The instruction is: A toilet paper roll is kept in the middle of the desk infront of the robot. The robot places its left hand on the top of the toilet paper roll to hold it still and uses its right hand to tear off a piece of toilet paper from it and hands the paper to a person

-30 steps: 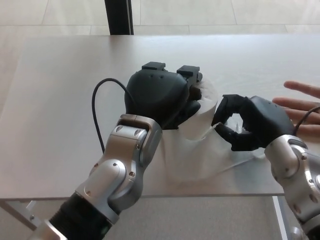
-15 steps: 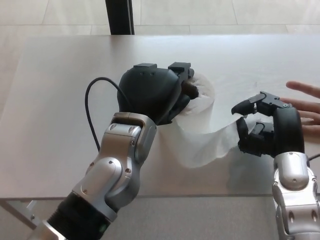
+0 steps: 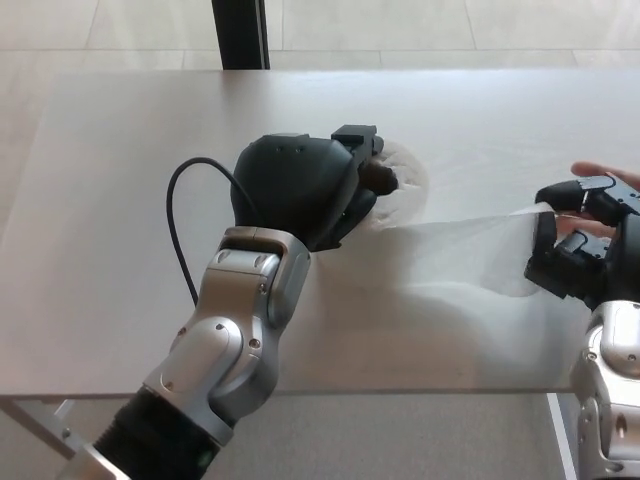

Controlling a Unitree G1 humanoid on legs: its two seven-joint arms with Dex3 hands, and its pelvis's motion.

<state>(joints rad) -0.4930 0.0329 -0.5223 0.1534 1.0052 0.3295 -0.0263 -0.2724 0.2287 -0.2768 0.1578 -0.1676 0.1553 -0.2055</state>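
The white toilet paper roll (image 3: 405,180) stands near the middle of the desk (image 3: 120,200). My left hand (image 3: 300,185) lies on top of it, fingers curled over its upper rim and hiding most of it. A blurred strip of paper (image 3: 465,250) stretches from the roll rightward to my right hand (image 3: 580,240), which is shut on the strip's end near the desk's right edge. A person's hand (image 3: 595,175) shows at the right edge, just behind my right hand.
A dark vertical post (image 3: 238,33) stands behind the desk's far edge. A black cable (image 3: 180,215) loops from my left wrist over the desk. Pale floor tiles lie beyond and below the desk.
My right hand has pulled rightward and slightly away from the roll, drawing the paper strip out long and taut. The left hand stays on the roll.
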